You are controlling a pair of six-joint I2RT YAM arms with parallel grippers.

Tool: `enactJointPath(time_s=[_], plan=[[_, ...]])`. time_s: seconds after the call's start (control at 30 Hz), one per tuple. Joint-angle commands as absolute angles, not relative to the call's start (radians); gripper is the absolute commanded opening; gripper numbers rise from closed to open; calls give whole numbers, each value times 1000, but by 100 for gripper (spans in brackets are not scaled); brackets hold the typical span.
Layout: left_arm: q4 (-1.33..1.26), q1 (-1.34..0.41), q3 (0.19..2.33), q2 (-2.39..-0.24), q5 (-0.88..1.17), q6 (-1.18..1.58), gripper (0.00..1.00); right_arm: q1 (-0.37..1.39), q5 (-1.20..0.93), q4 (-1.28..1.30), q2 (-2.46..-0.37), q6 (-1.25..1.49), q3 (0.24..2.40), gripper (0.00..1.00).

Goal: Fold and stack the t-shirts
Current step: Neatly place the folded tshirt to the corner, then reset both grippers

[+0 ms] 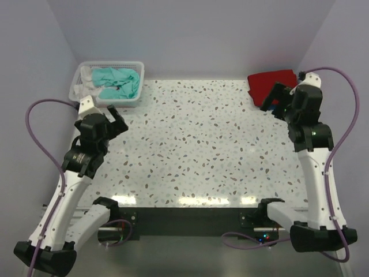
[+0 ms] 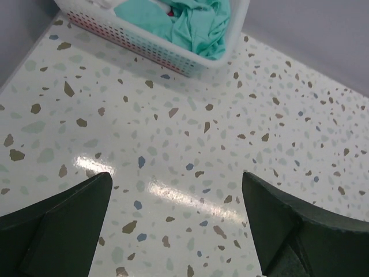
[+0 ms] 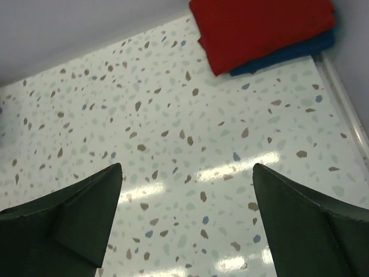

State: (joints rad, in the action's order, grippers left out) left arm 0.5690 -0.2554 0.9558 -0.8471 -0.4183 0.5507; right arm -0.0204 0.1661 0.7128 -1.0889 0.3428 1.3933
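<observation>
While the red shirt [image 3: 262, 29] lies folded atop the blue shirt [image 3: 311, 46] at the bench's [image 1: 196, 133] far right corner, the teal shirt [image 2: 199, 26] sits crumpled in the basket [image 2: 144, 49] far left. Right jaws hover wide apart, empty, near the stack; left jaws, likewise apart, near the basket.

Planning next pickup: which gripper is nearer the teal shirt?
Left. Left gripper hovers by the basket holding the teal shirt; right gripper is across the table, by the red shirt.

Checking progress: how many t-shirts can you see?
4: the red t-shirt folded atop the blue t-shirt far right; the teal and white t-shirts in the basket, which may hide more.
</observation>
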Motion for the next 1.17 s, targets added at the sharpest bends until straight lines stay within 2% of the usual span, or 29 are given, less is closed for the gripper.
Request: enactJointPath(time_s=[0.0, 0.17, 0.33, 0.63, 0.87, 1.13], plan=[[569, -249, 973, -747, -521, 621, 100, 73, 241, 730, -976, 319, 1301, 98], [503, -249, 897, -614, -595, 601, 100, 164, 350, 762, -850, 296, 1190, 98], [471, -249, 832, -525, -644, 600, 100, 225, 362, 776, -808, 296, 1141, 98], [512, -249, 785, -497, -666, 670, 100, 337, 341, 767, -779, 284, 1114, 98], [561, -249, 749, -495, -600, 790, 100, 406, 342, 735, -744, 282, 1065, 98], [563, -249, 712, -546, -520, 782, 100, 445, 350, 716, -742, 282, 1040, 98]])
